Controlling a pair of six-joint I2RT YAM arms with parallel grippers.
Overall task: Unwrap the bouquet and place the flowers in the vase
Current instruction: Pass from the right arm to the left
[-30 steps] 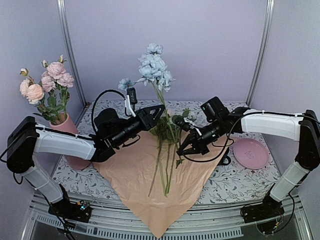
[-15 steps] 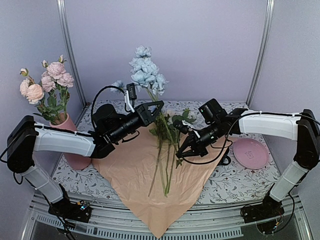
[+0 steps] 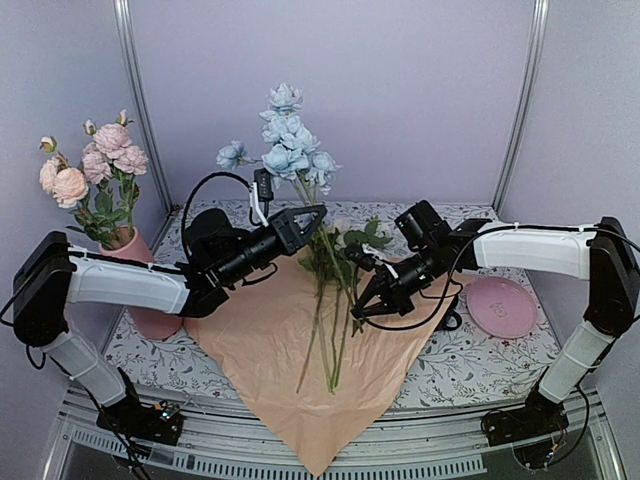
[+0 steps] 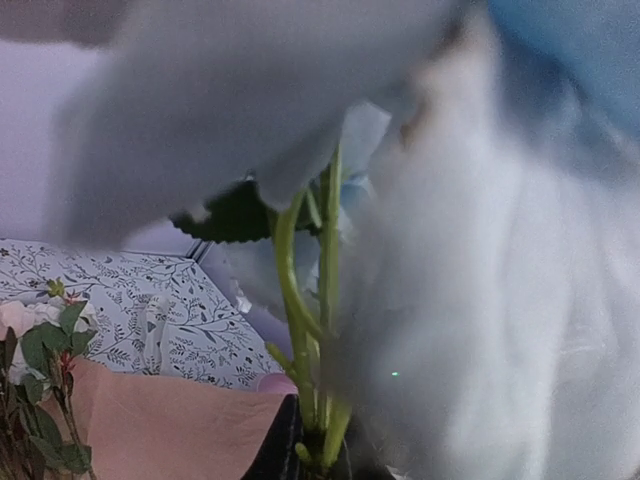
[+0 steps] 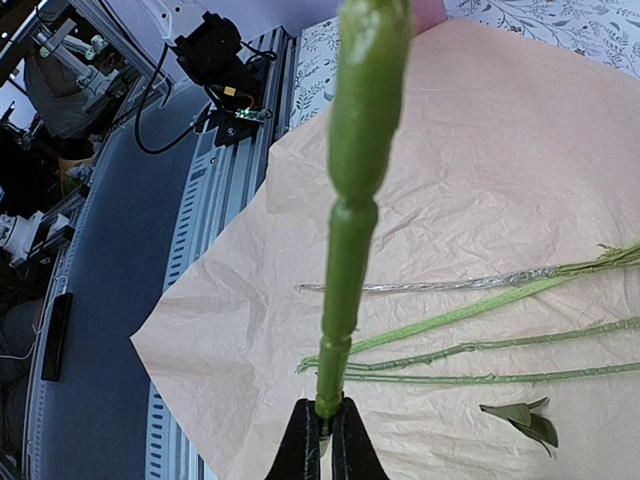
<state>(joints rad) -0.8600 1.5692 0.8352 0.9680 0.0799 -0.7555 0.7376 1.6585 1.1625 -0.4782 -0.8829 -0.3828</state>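
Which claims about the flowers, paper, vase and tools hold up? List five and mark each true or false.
1. The peach paper lies spread open on the table. True.
2. The vase is empty. False: pink flowers stand in it.
3. The right tool is shut on the lower end of a green stem. True.
4. The blue flowers lie flat on the paper. False: they stand raised above it, their stem at the left tool.
5. The pink plate sits beside the vase. False: it sits far right, by the right arm.

Vase with flowers far left, paper at centre under loose stems, raised flower above it, plate right.
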